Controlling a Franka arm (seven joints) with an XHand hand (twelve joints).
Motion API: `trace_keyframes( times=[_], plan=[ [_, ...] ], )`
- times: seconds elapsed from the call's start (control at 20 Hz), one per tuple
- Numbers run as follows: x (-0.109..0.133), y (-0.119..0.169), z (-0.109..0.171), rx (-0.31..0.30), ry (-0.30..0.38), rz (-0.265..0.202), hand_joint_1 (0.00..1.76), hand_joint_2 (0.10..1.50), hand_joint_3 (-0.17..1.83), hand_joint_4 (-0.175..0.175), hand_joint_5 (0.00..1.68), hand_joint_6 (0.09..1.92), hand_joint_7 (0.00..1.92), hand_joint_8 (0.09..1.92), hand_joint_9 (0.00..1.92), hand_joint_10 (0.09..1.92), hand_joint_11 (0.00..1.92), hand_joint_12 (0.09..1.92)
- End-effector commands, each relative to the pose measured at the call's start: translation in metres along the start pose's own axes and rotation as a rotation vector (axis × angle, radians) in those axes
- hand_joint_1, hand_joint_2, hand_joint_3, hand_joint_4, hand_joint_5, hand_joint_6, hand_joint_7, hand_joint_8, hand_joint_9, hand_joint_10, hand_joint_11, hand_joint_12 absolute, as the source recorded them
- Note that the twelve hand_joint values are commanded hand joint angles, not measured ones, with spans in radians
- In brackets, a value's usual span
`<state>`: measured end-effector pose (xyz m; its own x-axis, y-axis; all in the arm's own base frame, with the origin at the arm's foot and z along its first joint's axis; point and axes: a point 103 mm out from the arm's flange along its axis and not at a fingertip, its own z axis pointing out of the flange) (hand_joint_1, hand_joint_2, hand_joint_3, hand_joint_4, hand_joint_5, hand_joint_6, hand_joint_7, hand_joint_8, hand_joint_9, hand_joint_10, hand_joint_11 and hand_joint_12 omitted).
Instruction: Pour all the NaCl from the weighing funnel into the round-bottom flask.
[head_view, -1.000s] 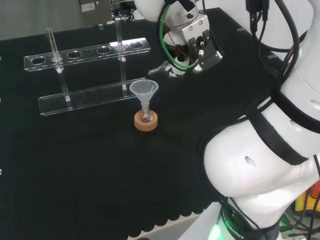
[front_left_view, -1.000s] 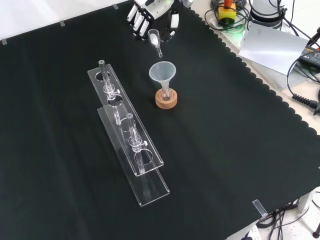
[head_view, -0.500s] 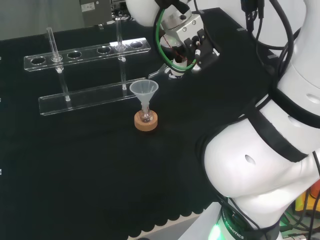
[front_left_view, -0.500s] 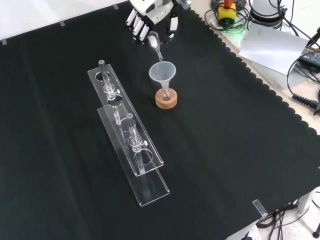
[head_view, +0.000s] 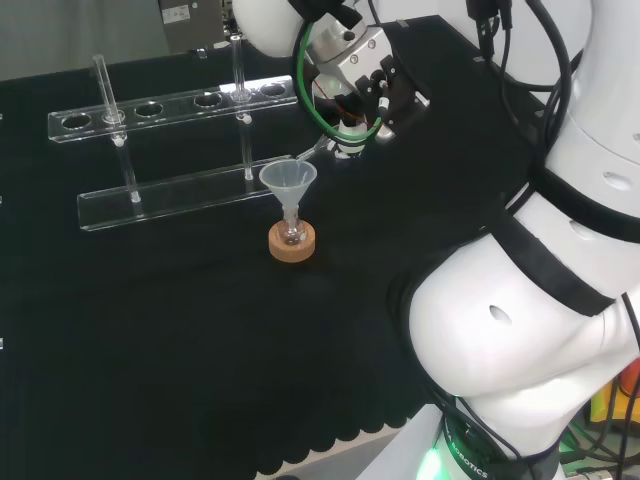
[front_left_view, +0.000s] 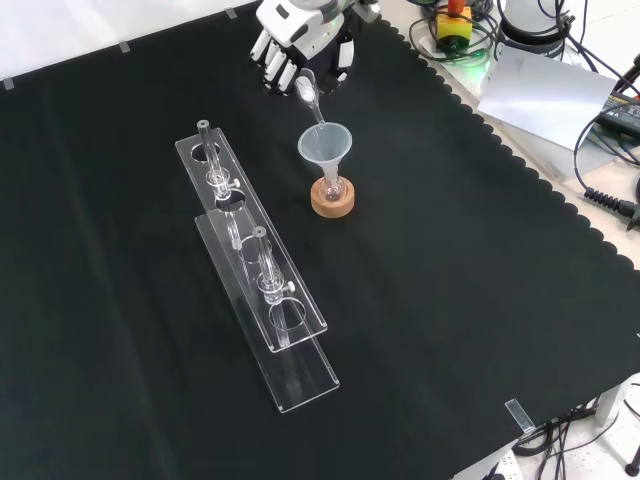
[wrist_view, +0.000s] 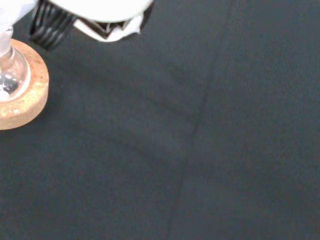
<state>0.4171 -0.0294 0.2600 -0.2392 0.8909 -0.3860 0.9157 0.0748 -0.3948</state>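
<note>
1. While the flask (front_left_view: 332, 186) sits in its cork ring (front_left_view: 332, 200) on the bench (front_left_view: 450, 300), a plastic funnel (front_left_view: 325, 145) stands in its neck; this funnel is the landmark for all that follows.
2. Hand (front_left_view: 297, 45): in the front view, beyond the funnel, its fingers curled round the weighing funnel (front_left_view: 309, 92).
3. Weighing funnel: its long axis slopes down from the hand toward the funnel, spout tip at or just over the funnel's rim on the hand's side. Pouring depends on that tip lying inside the rim; I judge it about there.
4. Rack (front_left_view: 255, 265): left of the funnel in the front view, well apart.
5. Hard to make out: how much salt remains in the weighing funnel; whether tip and rim touch. Only glints and a dark spot show in the flask (wrist_view: 6, 82) in the wrist view.
</note>
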Motion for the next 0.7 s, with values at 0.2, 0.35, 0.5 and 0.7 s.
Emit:
trace_keyframes(
  times=[0.2, 0.35, 0.5, 0.7],
  plan=[
    [0.002, 0.003, -0.004, 0.029, -0.051, -0.002, 1.11, 0.65, 0.84, 0.069, 1.10, 1.05, 0.52, 0.66, 0.85, 0.49, 0.54, 1.26],
    [0.002, 0.002, -0.006, 0.041, -0.060, -0.002, 1.11, 0.65, 0.84, 0.072, 1.10, 1.05, 0.52, 0.66, 0.85, 0.49, 0.54, 1.26],
    [0.001, 0.002, -0.009, 0.050, -0.078, -0.001, 1.11, 0.65, 0.84, 0.074, 1.10, 1.05, 0.52, 0.66, 0.85, 0.49, 0.54, 1.26],
    [0.004, 0.003, -0.013, 0.064, -0.122, -0.003, 1.11, 0.65, 0.84, 0.078, 1.10, 1.05, 0.52, 0.66, 0.84, 0.49, 0.53, 1.26]
  ],
)
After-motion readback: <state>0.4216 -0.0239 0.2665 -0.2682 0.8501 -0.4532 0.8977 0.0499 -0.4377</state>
